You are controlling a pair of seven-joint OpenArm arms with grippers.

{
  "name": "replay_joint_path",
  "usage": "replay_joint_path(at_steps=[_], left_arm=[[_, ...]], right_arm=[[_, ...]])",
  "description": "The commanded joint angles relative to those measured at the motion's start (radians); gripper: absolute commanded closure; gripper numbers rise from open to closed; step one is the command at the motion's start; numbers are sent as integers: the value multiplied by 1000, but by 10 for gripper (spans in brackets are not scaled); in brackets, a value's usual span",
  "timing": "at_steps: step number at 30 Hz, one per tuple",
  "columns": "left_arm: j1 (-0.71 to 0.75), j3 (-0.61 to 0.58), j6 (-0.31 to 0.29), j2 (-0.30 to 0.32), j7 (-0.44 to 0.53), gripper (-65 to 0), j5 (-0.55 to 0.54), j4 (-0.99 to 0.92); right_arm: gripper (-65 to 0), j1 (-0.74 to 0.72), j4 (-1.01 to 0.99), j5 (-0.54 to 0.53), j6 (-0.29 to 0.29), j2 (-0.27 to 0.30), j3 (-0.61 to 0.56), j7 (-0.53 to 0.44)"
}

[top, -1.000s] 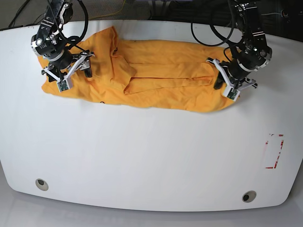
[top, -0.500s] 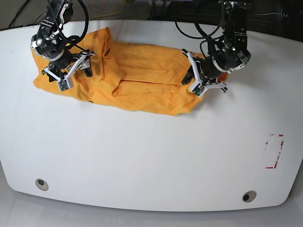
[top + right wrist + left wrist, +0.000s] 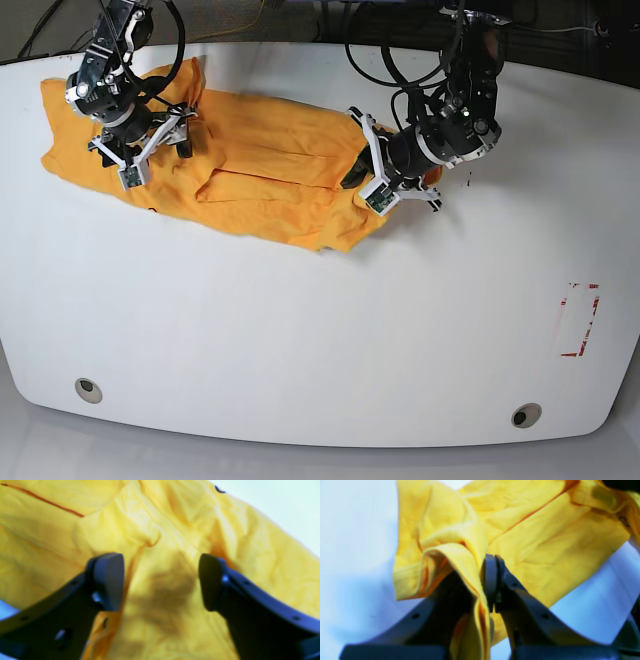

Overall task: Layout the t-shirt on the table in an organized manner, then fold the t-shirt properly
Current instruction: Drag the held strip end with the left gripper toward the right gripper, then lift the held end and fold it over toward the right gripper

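Observation:
The orange-yellow t-shirt [image 3: 260, 170] lies bunched and wrinkled across the far left half of the white table [image 3: 300, 330]. On the right side of the base view, my left gripper [image 3: 383, 188] is shut on the shirt's right end. The left wrist view shows a fold of the t-shirt [image 3: 545, 542] pinched in the left gripper [image 3: 492, 562]. My right gripper [image 3: 150, 160] hovers over the shirt's left part. Its fingers stand apart in the right wrist view, where the right gripper [image 3: 161, 580] has only wrinkled, folded t-shirt [image 3: 175, 517] beneath it.
Two round grey grommets [image 3: 88, 389] [image 3: 526, 415] sit near the table's front edge. A red tape outline [image 3: 580, 320] marks the right side. Dark cables trail off the back edge behind both arms.
My left gripper has moved left across the table, dragging the shirt's right end with it. The whole shirt has slid left and bunched up. The right gripper stayed roughly in place.

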State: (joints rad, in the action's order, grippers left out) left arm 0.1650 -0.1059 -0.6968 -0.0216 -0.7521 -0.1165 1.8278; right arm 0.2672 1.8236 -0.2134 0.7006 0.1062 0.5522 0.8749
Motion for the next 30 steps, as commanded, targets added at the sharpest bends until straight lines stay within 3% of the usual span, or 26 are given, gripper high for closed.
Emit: replay_joint_path(at_steps=[1, 11, 22, 30], left_arm=[[-14, 2, -1, 2, 22, -25, -15, 22], [-18, 2, -1, 71, 22, -25, -18, 23], [-18, 15, -1, 94, 22, -25, -18, 23], [-18, 71, -1, 101, 22, -25, -19, 23]], right_arm=[[-353, -13, 18, -14, -2, 10, 67, -41], [-8, -55, 11, -14, -2, 16, 199, -38], [0, -55, -157, -14, -2, 30, 283, -47], [0, -47, -275, -14, -2, 69, 305, -116]])
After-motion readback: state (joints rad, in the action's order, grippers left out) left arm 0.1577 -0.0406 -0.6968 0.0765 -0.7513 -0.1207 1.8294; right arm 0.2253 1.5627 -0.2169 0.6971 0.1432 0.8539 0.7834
